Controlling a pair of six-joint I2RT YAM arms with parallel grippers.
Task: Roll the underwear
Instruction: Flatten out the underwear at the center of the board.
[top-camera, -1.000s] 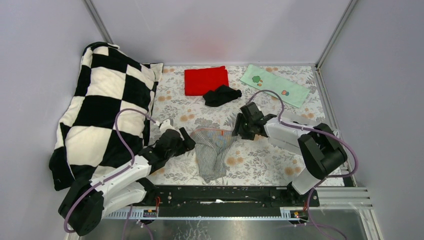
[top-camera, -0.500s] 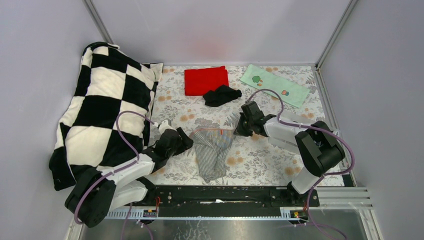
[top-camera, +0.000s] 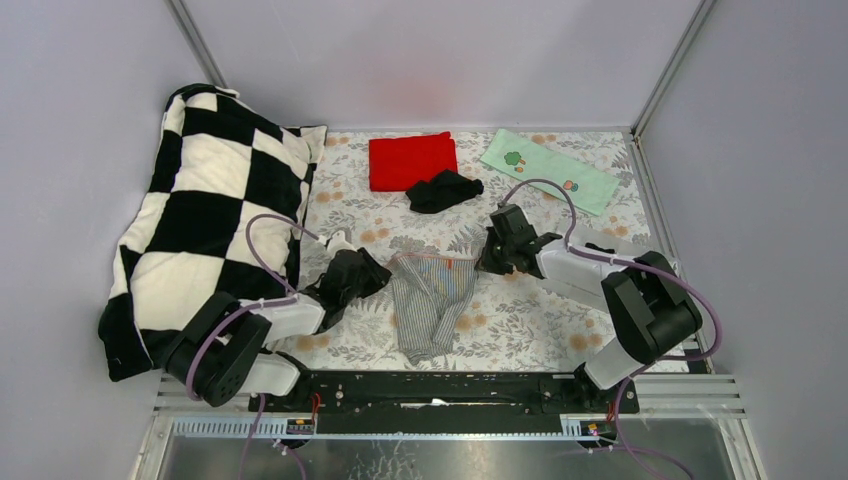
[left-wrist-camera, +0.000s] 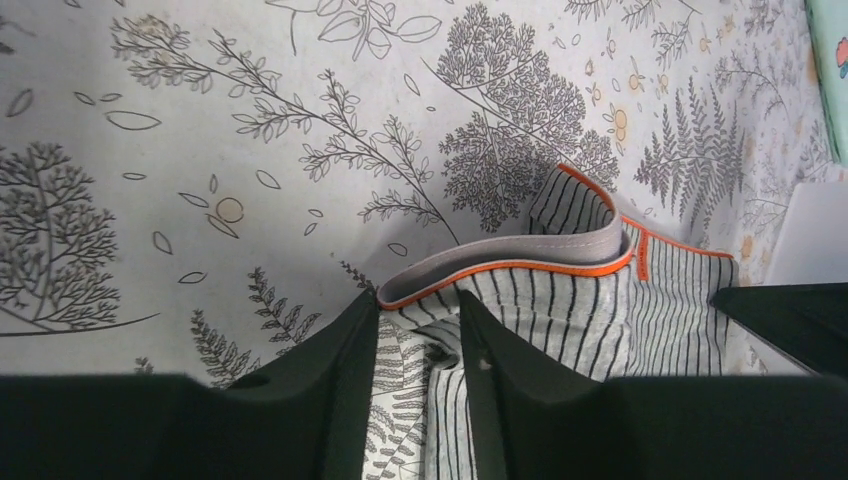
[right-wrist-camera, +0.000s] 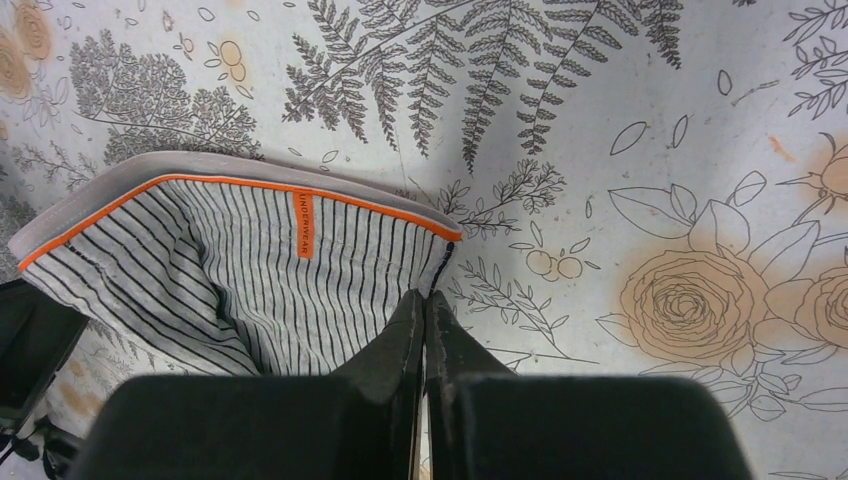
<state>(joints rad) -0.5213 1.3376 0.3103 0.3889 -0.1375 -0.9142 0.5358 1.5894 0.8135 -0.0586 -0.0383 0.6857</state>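
Observation:
The grey pinstriped underwear with an orange-trimmed waistband lies crumpled mid-mat between both arms. My left gripper sits at the waistband's left corner. In the left wrist view its jaws stand apart, with that corner of the underwear and some mat between them. My right gripper is at the right corner. In the right wrist view its fingertips are pressed together on the edge of the underwear. A black underwear lies bunched farther back.
A red cloth and a pale green printed cloth lie at the back of the floral mat. A black-and-white checked pillow leans along the left wall. Grey walls close in the left, right and back sides.
The right jaws closed onto the waistband's right corner. The left jaws narrowed around the left corner, and the left arm's elbow folded back. The waistband now stretches between the grippers.

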